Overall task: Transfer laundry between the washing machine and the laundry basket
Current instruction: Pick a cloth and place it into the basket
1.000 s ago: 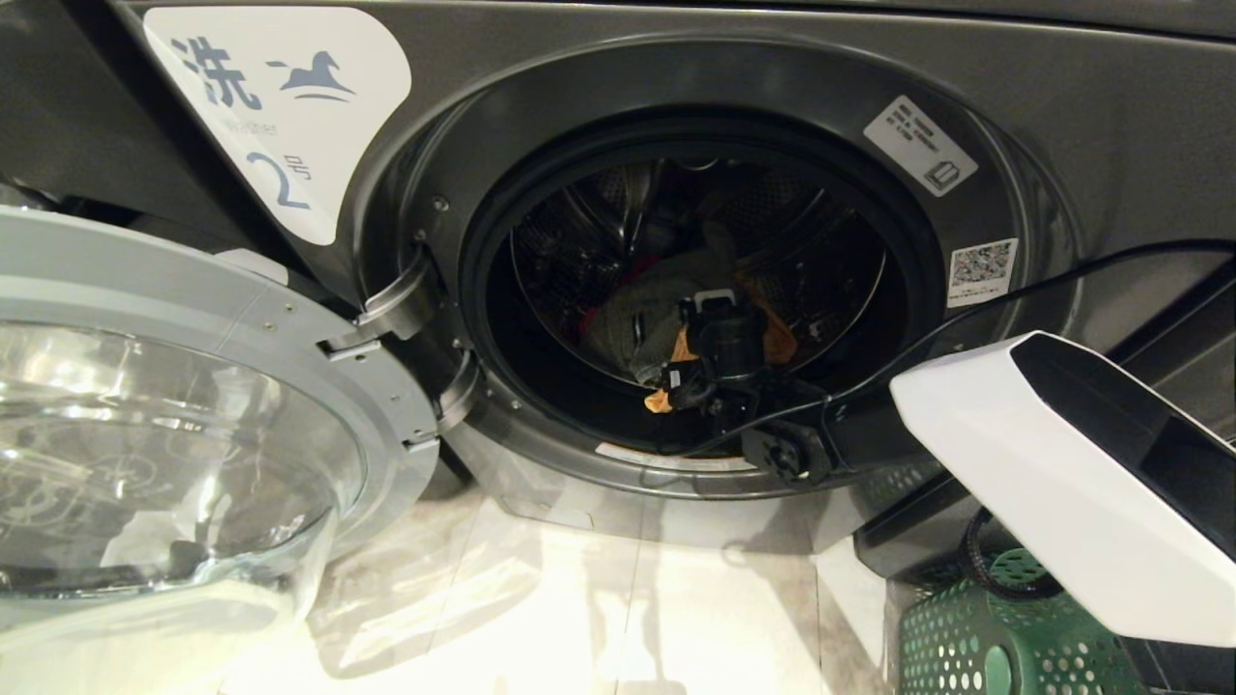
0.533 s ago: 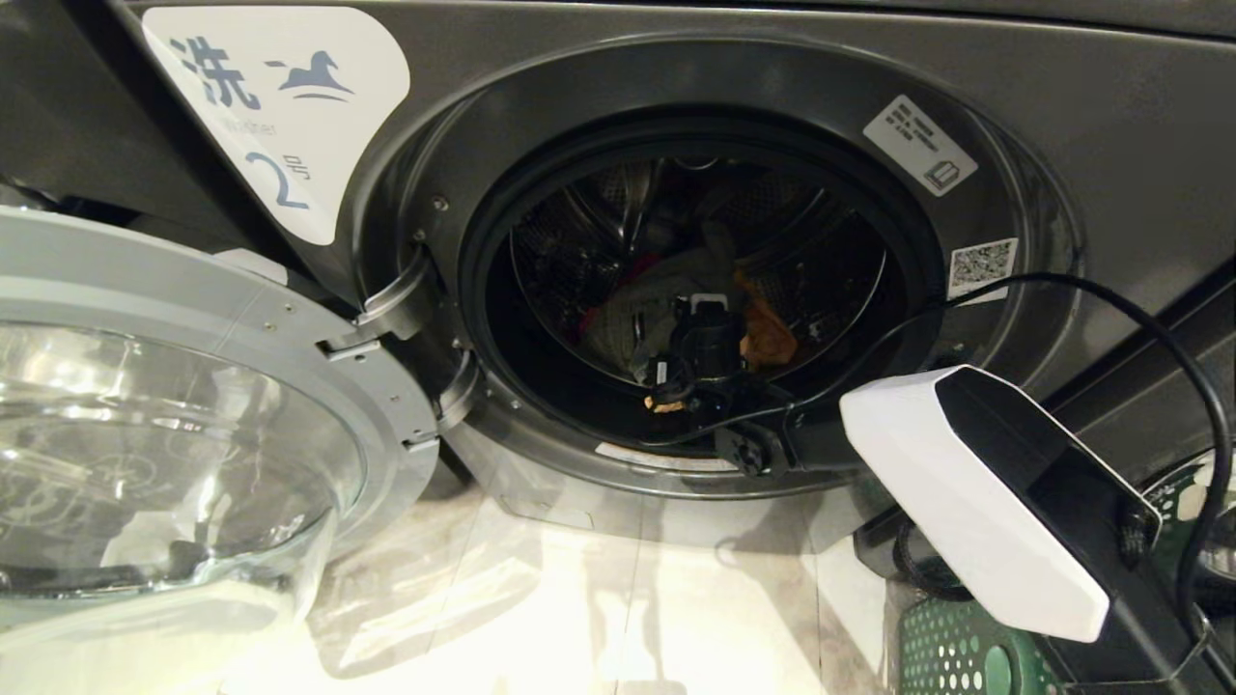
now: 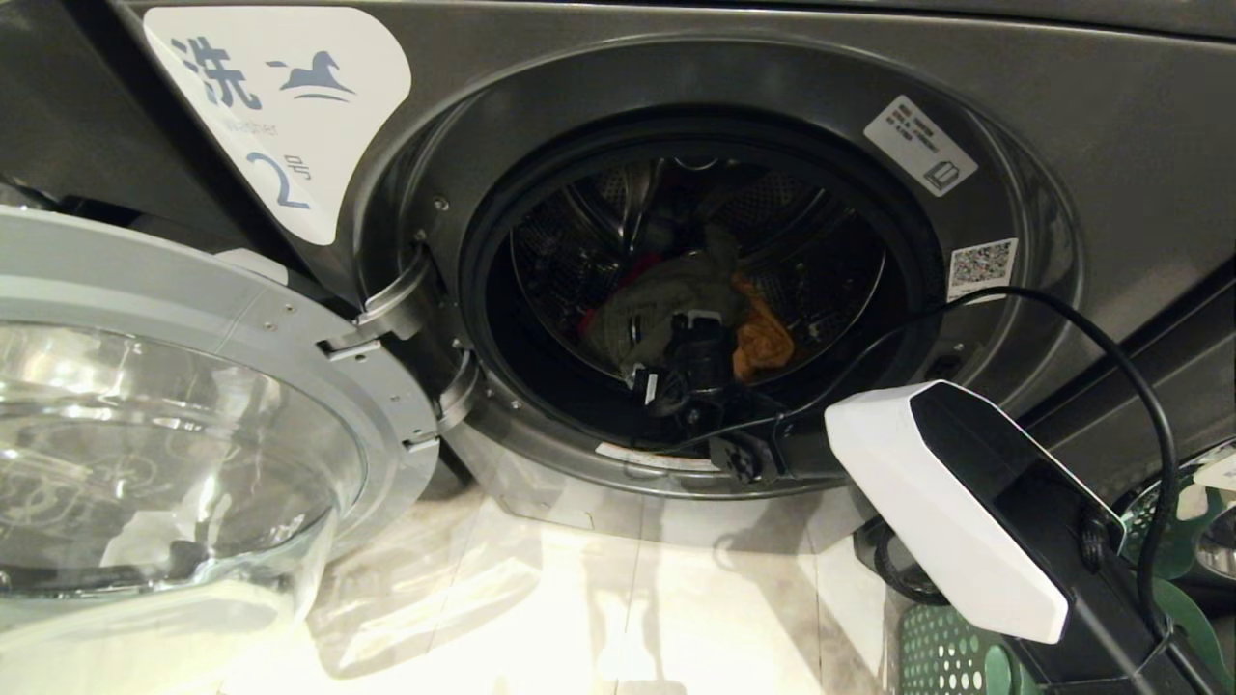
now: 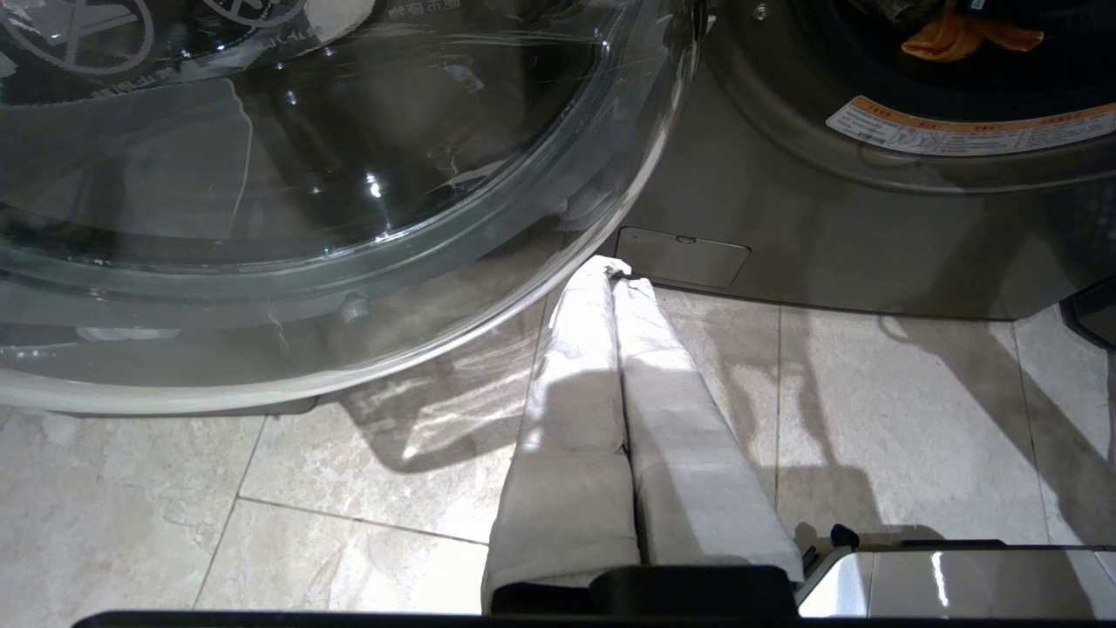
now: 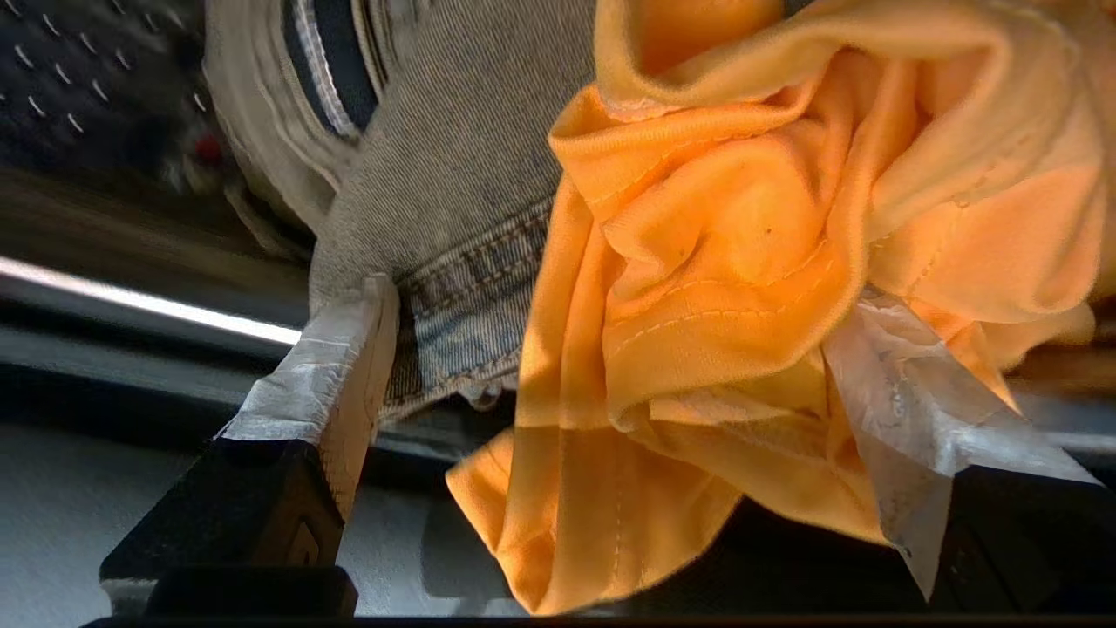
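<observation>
The washing machine (image 3: 1110,125) stands with its drum mouth (image 3: 541,386) open. Inside lie a grey-green denim garment (image 3: 657,299) (image 5: 453,174), an orange garment (image 3: 763,343) (image 5: 741,262) and a bit of red cloth (image 3: 591,323). My right gripper (image 3: 676,381) (image 5: 610,305) reaches into the drum's lower front, open wide. The orange garment drapes between its taped fingers (image 5: 336,375), and the denim lies against one of them. A corner of the green laundry basket (image 3: 951,656) shows at the lower right, under my right arm. My left gripper (image 4: 615,266) is shut, parked low over the floor by the door.
The glass door (image 3: 193,405) (image 4: 305,174) swings out wide on the left. A black cable (image 3: 1110,357) loops from my right forearm (image 3: 946,512) across the drum's rim. Pale floor tiles (image 3: 599,598) lie in front of the machine.
My right arm has swung left and down, toward the drum's lower front lip. The orange cloth that hung under the gripper at the drum's lip now lies inside, to the gripper's right.
</observation>
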`<state>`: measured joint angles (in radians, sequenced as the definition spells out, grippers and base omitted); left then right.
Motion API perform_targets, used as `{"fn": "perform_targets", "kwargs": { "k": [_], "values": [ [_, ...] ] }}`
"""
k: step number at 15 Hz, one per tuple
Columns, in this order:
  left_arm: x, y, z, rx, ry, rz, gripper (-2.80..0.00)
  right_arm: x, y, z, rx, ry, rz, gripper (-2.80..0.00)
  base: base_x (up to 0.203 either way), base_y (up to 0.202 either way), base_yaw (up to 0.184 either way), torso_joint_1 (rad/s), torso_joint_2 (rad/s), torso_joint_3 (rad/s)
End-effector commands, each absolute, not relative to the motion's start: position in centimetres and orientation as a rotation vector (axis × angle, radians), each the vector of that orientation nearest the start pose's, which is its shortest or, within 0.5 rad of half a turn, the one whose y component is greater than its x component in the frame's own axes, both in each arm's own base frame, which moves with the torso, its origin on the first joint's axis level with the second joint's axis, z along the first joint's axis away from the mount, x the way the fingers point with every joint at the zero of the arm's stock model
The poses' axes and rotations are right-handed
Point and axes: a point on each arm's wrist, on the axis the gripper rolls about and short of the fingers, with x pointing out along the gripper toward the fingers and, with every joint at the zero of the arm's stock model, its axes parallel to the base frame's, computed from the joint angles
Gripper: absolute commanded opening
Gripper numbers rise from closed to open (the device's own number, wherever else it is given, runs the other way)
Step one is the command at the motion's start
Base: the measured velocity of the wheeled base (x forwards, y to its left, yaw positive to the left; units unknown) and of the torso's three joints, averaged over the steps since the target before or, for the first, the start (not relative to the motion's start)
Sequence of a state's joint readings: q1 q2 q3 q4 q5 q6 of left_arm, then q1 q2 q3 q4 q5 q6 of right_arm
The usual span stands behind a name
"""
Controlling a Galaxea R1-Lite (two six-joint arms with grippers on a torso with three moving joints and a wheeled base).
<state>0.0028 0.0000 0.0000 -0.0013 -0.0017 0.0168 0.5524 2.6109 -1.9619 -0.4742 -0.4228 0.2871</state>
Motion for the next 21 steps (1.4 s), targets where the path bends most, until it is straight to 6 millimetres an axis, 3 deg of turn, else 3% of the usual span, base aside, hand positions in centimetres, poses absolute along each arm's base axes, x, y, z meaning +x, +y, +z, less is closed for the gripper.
{"fn": "perform_targets", "kwargs": {
  "k": [1,4,6,14,21],
  "values": [
    [-2.3,0.0,7.6,0.017,-0.002,0.002,-2.80,46.7,27.7,9.7,0.228,0.135,0.111,0.00,0.000,0.000,0.000,0.000,0.00,0.000],
    [-2.3,0.0,7.6,0.017,-0.002,0.002,-2.80,46.5,27.1,12.0,0.278,0.088,0.147,0.00,0.000,0.000,0.000,0.000,0.00,0.000],
    [-2.3,0.0,7.6,0.017,-0.002,0.002,-2.80,46.4,27.0,12.5,0.315,0.115,0.204,0.00,0.000,0.000,0.000,0.000,0.00,0.000],
    [-2.3,0.0,7.6,0.017,-0.002,0.002,-2.80,47.2,27.6,8.6,0.295,0.173,0.273,0.00,0.000,0.000,0.000,0.000,0.00,0.000],
    [-2.3,0.0,7.6,0.017,-0.002,0.002,-2.80,47.5,27.4,8.1,0.280,0.150,0.228,0.00,0.000,0.000,0.000,0.000,0.00,0.000]
  ]
}}
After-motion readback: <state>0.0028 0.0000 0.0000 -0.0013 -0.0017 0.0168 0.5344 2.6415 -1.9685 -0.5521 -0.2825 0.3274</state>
